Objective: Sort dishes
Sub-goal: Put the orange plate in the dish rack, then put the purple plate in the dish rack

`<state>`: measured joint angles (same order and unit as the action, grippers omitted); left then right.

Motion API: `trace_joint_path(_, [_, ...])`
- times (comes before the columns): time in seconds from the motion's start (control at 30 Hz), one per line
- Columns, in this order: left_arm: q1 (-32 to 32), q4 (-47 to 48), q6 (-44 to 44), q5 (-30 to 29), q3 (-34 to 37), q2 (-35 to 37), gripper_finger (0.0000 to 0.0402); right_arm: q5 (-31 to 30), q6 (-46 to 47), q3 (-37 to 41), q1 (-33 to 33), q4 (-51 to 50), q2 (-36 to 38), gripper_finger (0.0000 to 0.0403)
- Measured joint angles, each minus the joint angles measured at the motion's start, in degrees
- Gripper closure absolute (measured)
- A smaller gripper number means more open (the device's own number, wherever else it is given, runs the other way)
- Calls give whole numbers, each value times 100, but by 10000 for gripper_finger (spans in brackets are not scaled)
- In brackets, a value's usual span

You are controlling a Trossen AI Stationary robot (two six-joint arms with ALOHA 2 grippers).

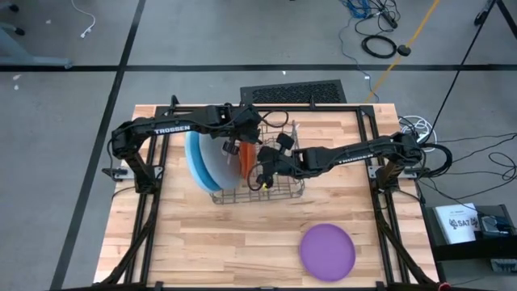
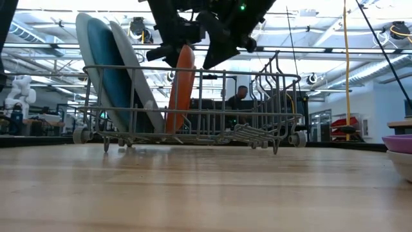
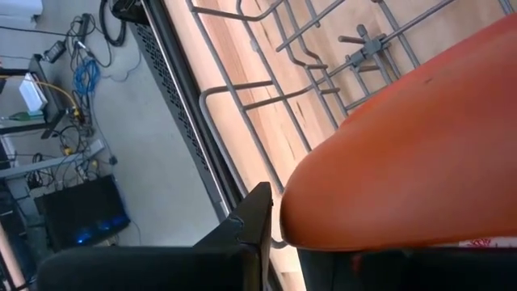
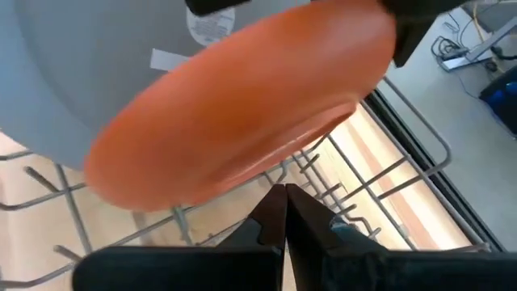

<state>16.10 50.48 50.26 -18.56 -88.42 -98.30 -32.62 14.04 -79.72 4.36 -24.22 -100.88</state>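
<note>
**Orange plate stands in the rack**

High view, centre: the left gripper (image 1: 246,144) sits over the orange plate (image 1: 247,153) in the wire rack (image 1: 279,194), beside the blue plate (image 1: 196,162) and grey plate (image 1: 228,166); purple plate (image 1: 327,250) lower right.

Low view: orange plate upright mid-rack.

Left wrist: fingers slightly parted at its rim – grip, cannot tell.

Right wrist: the right gripper (image 4: 284,206) pressed closed, empty

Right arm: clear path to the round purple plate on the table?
Probably yes. The round purple plate lies on a pale dish on the right arm's side, nothing over it; the right hand, shut, is at the wire dish rack.
</note>
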Motion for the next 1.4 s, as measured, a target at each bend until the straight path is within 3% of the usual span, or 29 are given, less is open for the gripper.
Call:
trace_joint_path(0.27, [2,261,-44,113,0,7,340,3,-5,-9,7,1,4,403])
trace_joint_path(0.47, [-6,324,-93,119,0,7,277,109,-13,-9,7,4,4,403])
trace_joint_path(0.63, [-57,513,-74,-334,-26,7,239,116,7,-9,9,5,4,403])
trace_joint_path(1.1, [-291,1448,-35,-1361,-717,7,235,125,22,-9,9,49,4,403])
trace_joint_path(1.4, [-652,2188,-262,-1868,-1584,7,235,151,-20,-9,11,132,4,403])
